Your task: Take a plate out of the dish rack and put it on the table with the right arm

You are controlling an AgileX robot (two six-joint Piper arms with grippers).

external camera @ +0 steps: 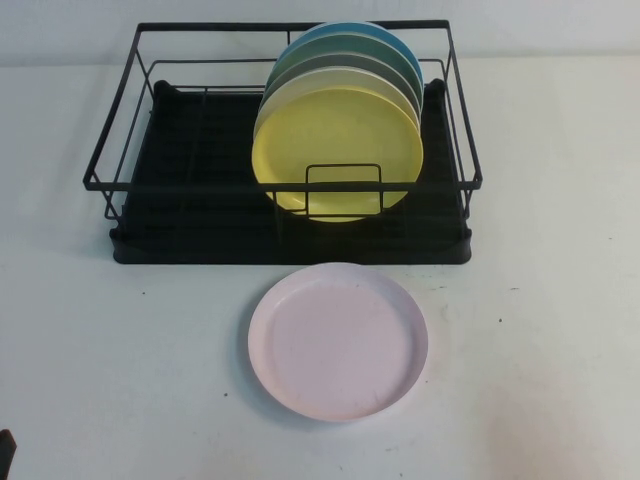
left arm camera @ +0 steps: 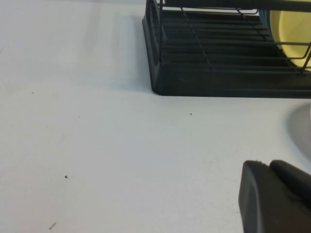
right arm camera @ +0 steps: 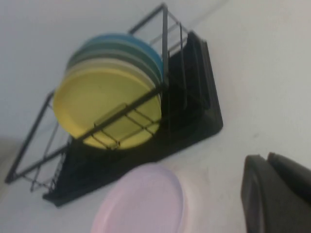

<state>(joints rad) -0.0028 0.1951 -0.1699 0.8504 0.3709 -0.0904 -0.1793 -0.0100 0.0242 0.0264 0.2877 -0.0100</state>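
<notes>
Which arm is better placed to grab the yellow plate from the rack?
Right. The right gripper faces the yellow plate in the dish rack; the left gripper sees mostly table.

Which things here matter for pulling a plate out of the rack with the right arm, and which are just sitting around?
Part of the job:
yellow plate, upright at the front of the stack
dish rack
table
right gripper, away from the rack

Just there:
pink plate, flat before the rack
plates behind the yellow one
left gripper, low over the table
</notes>
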